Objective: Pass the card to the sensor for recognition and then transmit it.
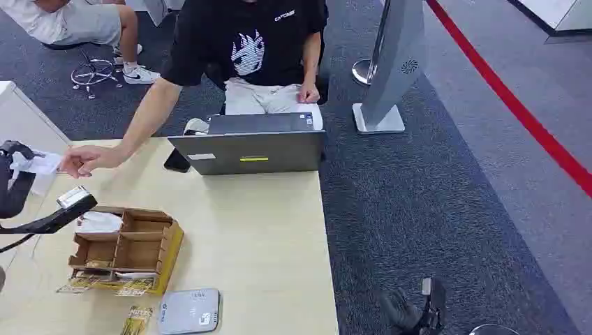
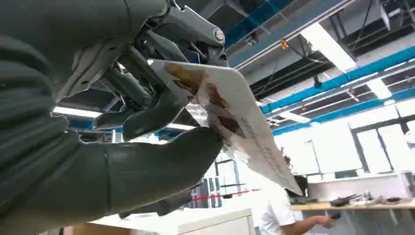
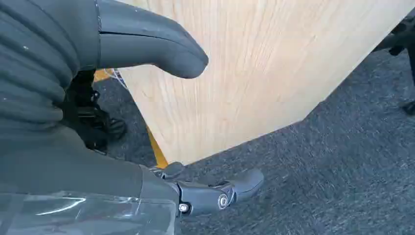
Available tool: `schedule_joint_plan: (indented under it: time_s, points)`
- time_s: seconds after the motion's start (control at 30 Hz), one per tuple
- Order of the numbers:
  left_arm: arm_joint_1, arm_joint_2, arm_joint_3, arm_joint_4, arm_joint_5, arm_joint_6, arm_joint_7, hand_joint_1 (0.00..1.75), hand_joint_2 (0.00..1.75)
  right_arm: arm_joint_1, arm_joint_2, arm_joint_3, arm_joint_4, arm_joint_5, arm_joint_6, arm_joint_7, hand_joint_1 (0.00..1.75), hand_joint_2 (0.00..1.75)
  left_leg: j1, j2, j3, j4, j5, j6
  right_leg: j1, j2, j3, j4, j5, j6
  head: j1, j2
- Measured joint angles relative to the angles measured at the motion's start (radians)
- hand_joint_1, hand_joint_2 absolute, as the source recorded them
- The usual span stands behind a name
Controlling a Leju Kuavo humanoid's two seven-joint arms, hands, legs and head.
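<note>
At the far left, the left robot hand [image 2: 147, 122] pinches the card [image 2: 235, 117], a flat glossy printed rectangle, between thick grey thumb and darker fingers, raised above the desk's [image 1: 265, 230] pale wood-grain top. A person's hand [image 1: 87, 160] reaches out near the card. Below is the left arm's wrist camera on a black mount. Beside it, a compartmented cardboard box [image 1: 126, 248] holds a white bundle; a grey flat device [image 1: 188, 310] lies nearby. Further back sits a grey laptop [image 1: 248, 150]. The right robot hand [image 3: 147, 112] hangs empty over dark carpet, fingers apart.
</note>
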Motion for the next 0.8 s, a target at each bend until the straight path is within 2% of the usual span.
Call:
schedule_joint_plan:
  time_s: [0.1,0.3,0.47,0.6,0.8]
  points:
    - [0.062,-0.023,0.013,-0.053,0.011,0.036,-0.033,1.75,1.75,0.000,-0.008,0.004,0.004,-0.027,0.001,-0.006,0.00,1.75,-0.001,0.000,0.000,0.000,0.000,0.000,0.000,0.000,0.000,0.000,0.000,0.000,0.000,0.000]
    - [0.258,-0.092,-0.001,-0.213,0.000,0.090,-0.071,1.75,1.75,0.008,-0.015,0.006,0.005,-0.049,-0.012,-0.018,0.00,1.75,-0.001,0.000,0.000,0.000,-0.002,0.002,-0.001,0.001,0.000,-0.002,-0.001,0.000,0.000,0.000]
    - [0.385,-0.130,-0.061,-0.288,-0.018,0.073,-0.079,1.75,1.75,0.010,-0.018,0.006,0.005,-0.056,-0.021,-0.020,0.00,1.75,-0.001,0.000,0.000,0.000,-0.002,0.002,-0.001,0.000,0.000,-0.002,-0.001,0.001,0.000,0.000]
    - [0.454,-0.153,-0.123,-0.299,-0.035,0.058,-0.066,1.75,1.75,0.010,-0.022,0.011,0.005,-0.035,-0.035,-0.029,0.00,1.75,-0.001,0.000,0.000,0.000,-0.002,0.002,-0.001,0.000,0.000,-0.002,-0.001,0.001,0.000,0.000]
    - [0.503,-0.167,-0.215,-0.304,0.035,0.050,-0.007,1.75,1.75,0.009,-0.026,0.016,0.005,-0.036,-0.046,-0.037,0.00,1.75,-0.001,0.000,0.000,0.000,-0.002,0.002,-0.001,0.000,0.001,-0.002,-0.001,0.001,0.000,0.000]
